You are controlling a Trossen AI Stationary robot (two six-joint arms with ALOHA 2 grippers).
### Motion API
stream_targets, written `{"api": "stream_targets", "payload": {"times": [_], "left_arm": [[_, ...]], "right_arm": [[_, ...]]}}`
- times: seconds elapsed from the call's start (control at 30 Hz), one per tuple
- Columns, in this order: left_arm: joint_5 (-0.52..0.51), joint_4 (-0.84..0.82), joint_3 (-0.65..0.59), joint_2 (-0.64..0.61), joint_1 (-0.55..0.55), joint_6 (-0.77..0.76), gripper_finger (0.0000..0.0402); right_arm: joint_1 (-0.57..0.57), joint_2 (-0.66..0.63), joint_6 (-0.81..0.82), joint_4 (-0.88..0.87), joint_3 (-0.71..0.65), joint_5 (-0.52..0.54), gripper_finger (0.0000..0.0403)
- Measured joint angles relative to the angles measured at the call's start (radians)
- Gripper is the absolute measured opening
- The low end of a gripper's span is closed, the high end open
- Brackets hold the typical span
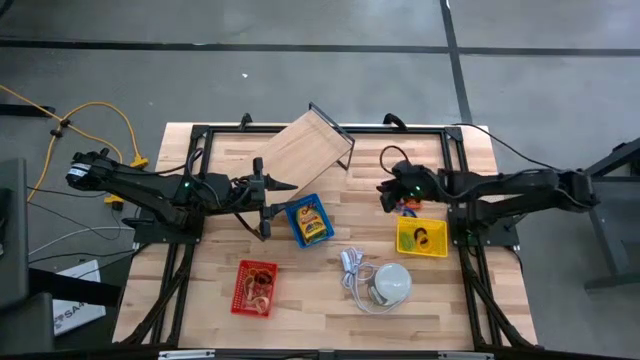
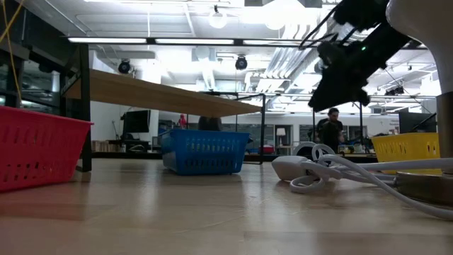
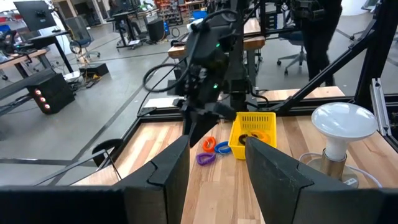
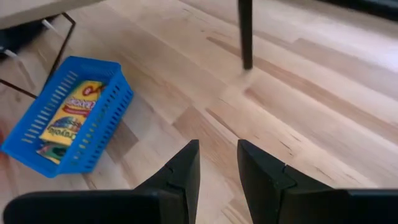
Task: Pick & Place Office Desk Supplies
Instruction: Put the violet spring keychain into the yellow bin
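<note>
High view: right pincer [image 1: 383, 193] mid-frame, narrow gap, holds nothing, just left of clips [image 3: 210, 151] beside yellow basket [image 1: 421, 238]. Left pincer [image 1: 268, 197] part open, empty, beside blue basket [image 1: 309, 221] with packets [image 4: 67, 113]. Advice: lower right pincer straight over one clip, then close.

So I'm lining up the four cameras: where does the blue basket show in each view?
High view: blue basket at table centre, just right of the left arm's tool.
Low view: left of centre, under the tilted wooden board.
Left wrist view: not in it.
Right wrist view: at the left edge, yellow printed packets inside.
Shared landmark: the wooden board right behind it.
</note>
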Motion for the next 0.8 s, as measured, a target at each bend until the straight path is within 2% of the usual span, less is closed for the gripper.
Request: {"api": "stream_targets", "payload": {"times": [0.23,0.57,0.8], "left_arm": [[0.0,0.0,0.0,0.0,0.0,0.0,0.015],[0.0,0.0,0.0,0.0,0.0,0.0,0.015],[0.0,0.0,0.0,0.0,0.0,0.0,0.015]], "right_arm": [[-0.097,0.111,-0.05,0.046,0.0,-0.109,0.0096],[-0.132,0.169,-0.191,0.026,0.0,-0.135,0.0096],[-0.158,0.197,-0.227,-0.249,0.122,-0.131,0.0096]]}}
